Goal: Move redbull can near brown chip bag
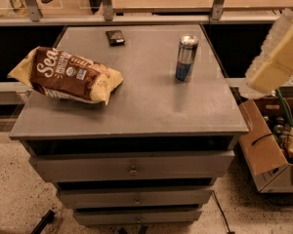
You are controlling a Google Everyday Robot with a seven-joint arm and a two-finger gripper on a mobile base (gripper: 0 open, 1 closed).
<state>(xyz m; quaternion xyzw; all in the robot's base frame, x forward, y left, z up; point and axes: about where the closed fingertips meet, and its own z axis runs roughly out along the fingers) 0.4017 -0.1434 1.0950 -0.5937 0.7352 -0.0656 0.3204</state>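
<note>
The redbull can [186, 58] stands upright on the grey cabinet top [151, 106], toward its back right. The brown chip bag [68, 75], with "Sea" in white lettering and pale yellow ends, lies at the left of the top, well apart from the can. My gripper [277, 57] shows as a blurred pale yellow and white shape at the right edge of the view, off the cabinet and to the right of the can, holding nothing that I can see.
A small flat dark rectangular object [115, 37] lies at the back of the top. The cabinet has drawers [133, 168] below. An open cardboard box [271, 147] with bottles sits on the floor at right. A shelf rail [136, 18] runs behind.
</note>
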